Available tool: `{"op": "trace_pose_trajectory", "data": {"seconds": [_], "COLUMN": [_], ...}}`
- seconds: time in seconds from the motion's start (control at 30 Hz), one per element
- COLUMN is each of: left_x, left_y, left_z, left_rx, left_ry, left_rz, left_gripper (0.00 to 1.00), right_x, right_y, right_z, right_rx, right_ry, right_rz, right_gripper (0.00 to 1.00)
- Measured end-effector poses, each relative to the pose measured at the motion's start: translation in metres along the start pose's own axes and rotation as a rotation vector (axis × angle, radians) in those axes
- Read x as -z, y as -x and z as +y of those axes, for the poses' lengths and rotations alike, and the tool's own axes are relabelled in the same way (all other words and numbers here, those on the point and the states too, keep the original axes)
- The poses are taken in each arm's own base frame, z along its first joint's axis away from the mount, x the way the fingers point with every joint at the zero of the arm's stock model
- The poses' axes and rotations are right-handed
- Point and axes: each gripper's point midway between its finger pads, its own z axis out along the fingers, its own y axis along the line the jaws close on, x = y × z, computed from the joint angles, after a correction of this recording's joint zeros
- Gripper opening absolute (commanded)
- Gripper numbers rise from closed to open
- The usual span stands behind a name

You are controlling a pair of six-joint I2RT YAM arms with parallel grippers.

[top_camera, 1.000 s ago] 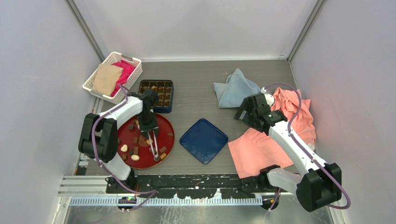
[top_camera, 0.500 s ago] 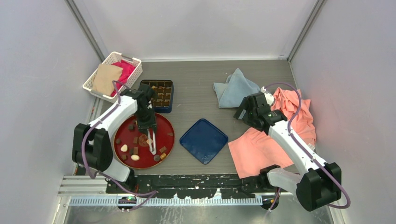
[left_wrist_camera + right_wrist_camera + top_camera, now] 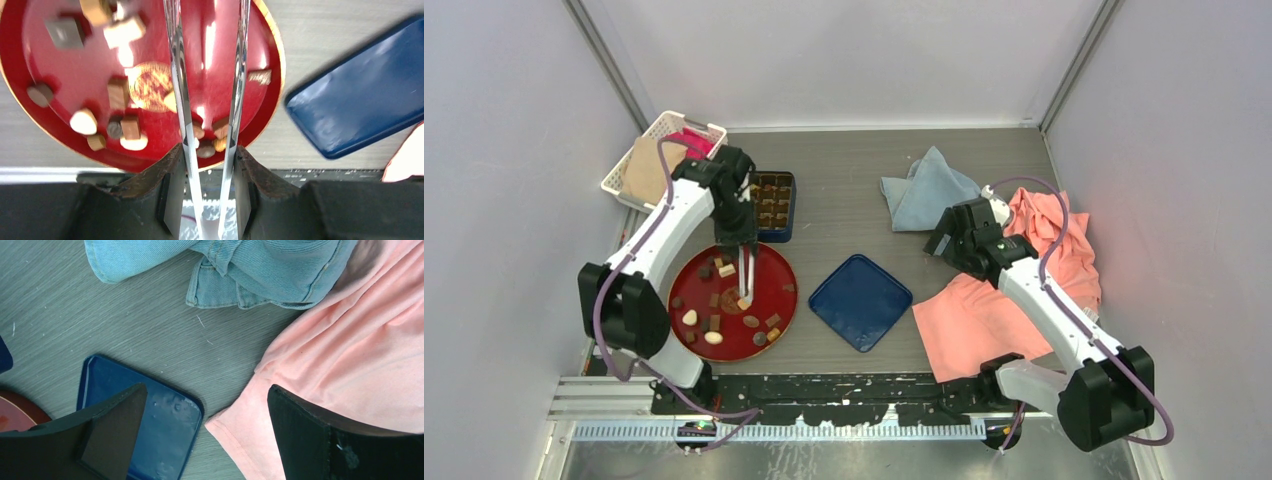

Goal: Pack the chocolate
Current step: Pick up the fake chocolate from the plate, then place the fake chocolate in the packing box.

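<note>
My left gripper point(image 3: 736, 236) point(image 3: 207, 150) is shut on a pair of metal tongs point(image 3: 744, 278) point(image 3: 179, 90). The tongs reach down over a round red plate point(image 3: 776, 272) point(image 3: 65, 70), their arms spread apart. Their tips run out of the left wrist view. Several brown, tan and cream pieces of chocolate point(image 3: 690, 317) point(image 3: 118, 92) lie scattered on the plate. From above, a tan piece sits at the tongs' joined end; I cannot tell if the tips grip anything. A dark blue box point(image 3: 792, 208) behind the plate holds more chocolate. My right gripper point(image 3: 942, 240) point(image 3: 206, 390) hangs open and empty.
A dark blue lid point(image 3: 861, 300) point(image 3: 150, 435) lies flat at mid-table. A light blue cloth point(image 3: 929, 190) and a pink cloth point(image 3: 999, 310) lie on the right. A white basket point(image 3: 707, 160) of cloths stands at the far left. Walls close in both sides.
My left arm has swung toward the far side, drawing the tongs up the plate toward the box. The right arm has not moved.
</note>
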Motion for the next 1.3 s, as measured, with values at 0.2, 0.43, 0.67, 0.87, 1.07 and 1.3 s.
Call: {"op": "trace_pose_trajectory", "data": {"seconds": [0.2, 0.43, 0.67, 0.87, 1.07, 1.3], "left_x": [0.009, -0.035, -0.050, -0.045, -0.057, -0.059], "left_y": [0.056, 0.079, 0.096, 0.116, 0.118, 0.120], "left_z": [-0.016, -0.018, -0.024, -0.031, -0.029, -0.024], "left_rx": [-0.068, -0.095, -0.103, -0.104, -0.097, -0.080], "left_ry": [-0.012, -0.006, -0.015, -0.028, -0.009, 0.021], "left_rz": [-0.085, 0.002, 0.007, -0.044, -0.024, -0.033], "left_gripper": [0.00, 0.00, 0.00, 0.00, 0.00, 0.00], "right_x": [0.008, 0.012, 0.012, 0.012, 0.012, 0.010], "right_y": [0.005, 0.004, 0.005, 0.004, 0.004, 0.003], "right_z": [0.002, -0.004, -0.005, -0.005, -0.005, -0.006], "right_rx": [-0.018, -0.015, -0.017, -0.018, -0.019, -0.018], "right_ry": [0.019, -0.001, -0.007, -0.007, -0.008, -0.015], "right_rz": [-0.028, -0.028, -0.032, -0.031, -0.031, -0.023], "right_gripper": [0.96, 0.96, 0.96, 0.96, 0.96, 0.95]}}
